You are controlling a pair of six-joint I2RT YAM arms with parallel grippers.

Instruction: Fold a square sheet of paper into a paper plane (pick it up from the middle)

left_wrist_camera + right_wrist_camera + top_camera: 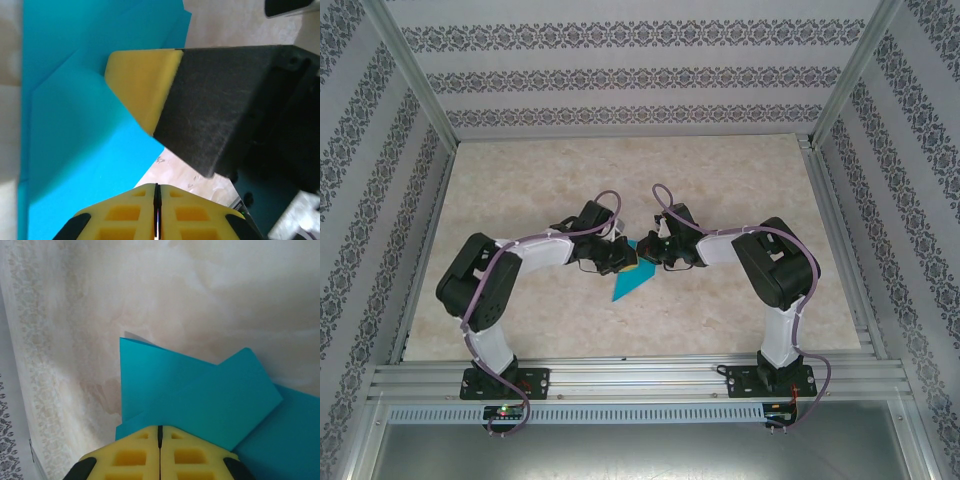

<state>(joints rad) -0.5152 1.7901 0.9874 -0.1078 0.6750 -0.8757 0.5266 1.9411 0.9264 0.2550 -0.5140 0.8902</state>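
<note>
Two robot arms meet over the middle of a marbled table [740, 180]. The left gripper [617, 258] and right gripper [658, 254] are almost nose to nose above a blue paper [630, 284], one corner pointing toward the near edge. From overhead the jaws are too small to read. Each wrist camera shows its own yellow pair pressed together (whether paper is pinched between them cannot be told). The left wrist camera catches the right gripper's yellow pad [142, 85] over the paper, and the right wrist camera shows layered folded flaps.
</note>
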